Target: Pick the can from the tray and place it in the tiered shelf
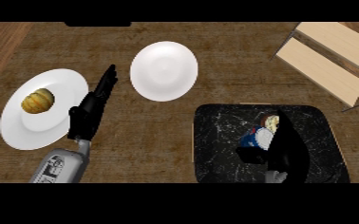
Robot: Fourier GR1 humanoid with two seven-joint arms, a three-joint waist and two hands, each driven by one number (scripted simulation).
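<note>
A blue can [255, 138] with a pale top lies on the black tray [217, 137] at the lower right. My right hand [289, 144] is over the tray, right beside the can on its right. Its fingers [280, 118] point straight away from me and its thumb [252, 154] juts out just below the can, so the hand is open. Black on black hides the hand's outline in places. The wooden tiered shelf [324, 57] stands at the upper right. My left hand [89, 110] rests open on the counter at the left, fingers straight.
A large white plate [67, 85] at the far left holds a yellow-brown food item [38, 100], next to my left hand. A second white plate [164, 70] lies mid-counter. A small yellowish round thing [270, 121] sits on the tray just beyond the can.
</note>
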